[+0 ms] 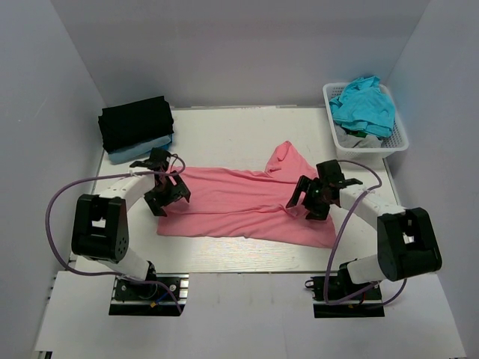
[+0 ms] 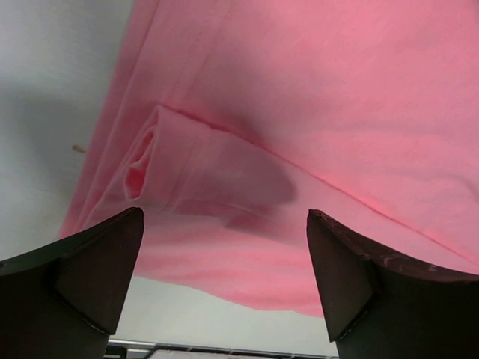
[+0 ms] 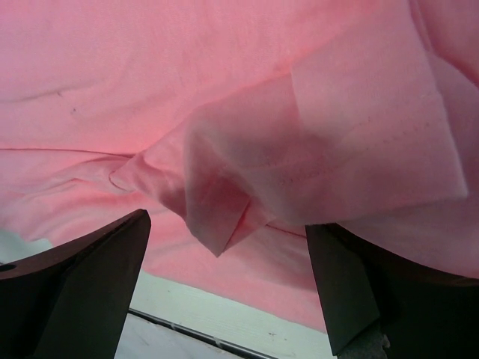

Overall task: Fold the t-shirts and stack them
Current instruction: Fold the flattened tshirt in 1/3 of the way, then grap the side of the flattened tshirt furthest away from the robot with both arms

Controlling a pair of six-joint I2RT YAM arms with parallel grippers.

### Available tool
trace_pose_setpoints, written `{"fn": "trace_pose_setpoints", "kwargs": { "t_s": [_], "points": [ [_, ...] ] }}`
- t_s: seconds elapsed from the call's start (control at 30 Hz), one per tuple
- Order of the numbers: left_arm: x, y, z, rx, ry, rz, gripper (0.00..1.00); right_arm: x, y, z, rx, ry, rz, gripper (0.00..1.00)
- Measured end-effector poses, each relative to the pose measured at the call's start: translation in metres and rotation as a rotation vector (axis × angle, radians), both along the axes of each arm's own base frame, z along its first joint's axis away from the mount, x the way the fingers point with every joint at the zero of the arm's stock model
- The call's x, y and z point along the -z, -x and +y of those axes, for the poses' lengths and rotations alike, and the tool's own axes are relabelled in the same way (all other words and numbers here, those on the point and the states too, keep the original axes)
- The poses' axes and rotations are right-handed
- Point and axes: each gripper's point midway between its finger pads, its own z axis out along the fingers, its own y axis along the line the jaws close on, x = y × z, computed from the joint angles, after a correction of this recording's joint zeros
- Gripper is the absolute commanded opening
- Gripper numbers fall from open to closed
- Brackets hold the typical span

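Observation:
The salmon-pink t-shirt (image 1: 239,203) lies spread across the middle of the table, with a bunched part sticking up at its far right (image 1: 287,158). My left gripper (image 1: 166,193) is open over the shirt's left edge; the left wrist view shows a folded part of the bottom hem between the open fingers. My right gripper (image 1: 310,196) is open over the shirt's right part; the right wrist view shows a loose folded flap (image 3: 224,202) between its fingers. A folded black t-shirt (image 1: 136,122) rests on a folded light blue one (image 1: 142,149) at the back left. A teal t-shirt (image 1: 364,105) lies in the basket.
A white lattice basket (image 1: 397,146) stands at the back right with more cloth under the teal shirt. Grey walls close in the left, back and right. The table's near edge (image 1: 239,271) runs just past the shirt's front hem.

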Motion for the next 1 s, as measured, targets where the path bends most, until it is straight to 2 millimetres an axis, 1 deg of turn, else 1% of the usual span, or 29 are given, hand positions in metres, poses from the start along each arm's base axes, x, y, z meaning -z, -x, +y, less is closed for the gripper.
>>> {"fn": "trace_pose_setpoints", "kwargs": {
  "t_s": [0.07, 0.13, 0.27, 0.43, 0.57, 0.7, 0.77, 0.83, 0.87, 0.93, 1.0],
  "points": [
    [0.000, -0.005, -0.003, -0.005, 0.015, -0.020, 1.00, -0.002, -0.005, 0.003, -0.008, -0.003, -0.005, 0.90],
    [0.000, -0.014, -0.006, -0.010, 0.028, -0.052, 1.00, -0.005, -0.013, 0.007, -0.014, -0.006, -0.022, 0.90],
    [0.001, -0.025, -0.008, -0.024, 0.045, -0.084, 1.00, -0.012, -0.031, 0.016, -0.029, -0.019, -0.054, 0.90],
    [-0.008, -0.045, -0.011, -0.040, 0.064, -0.142, 1.00, -0.025, -0.055, 0.027, -0.038, -0.031, -0.096, 0.90],
    [-0.010, -0.068, -0.011, -0.061, 0.063, -0.169, 1.00, -0.033, -0.078, 0.034, -0.019, -0.047, -0.120, 0.90],
    [-0.006, -0.100, -0.007, -0.090, 0.027, -0.165, 1.00, -0.035, -0.109, 0.038, 0.028, -0.024, -0.105, 0.90],
    [-0.008, -0.113, -0.005, -0.106, 0.009, -0.165, 1.00, -0.040, -0.126, 0.037, 0.051, 0.007, -0.111, 0.90],
    [-0.014, -0.119, -0.001, -0.119, -0.010, -0.167, 1.00, -0.049, -0.142, 0.034, 0.077, 0.043, -0.132, 0.90],
    [-0.018, -0.119, 0.001, -0.127, -0.021, -0.166, 1.00, -0.055, -0.147, 0.032, 0.084, 0.055, -0.144, 0.90],
    [-0.025, -0.120, 0.005, -0.140, -0.037, -0.168, 1.00, -0.065, -0.153, 0.028, 0.090, 0.080, -0.174, 0.90],
    [-0.031, -0.116, 0.010, -0.154, -0.061, -0.168, 1.00, -0.069, -0.154, 0.023, 0.081, 0.107, -0.198, 0.90]
  ]
}}
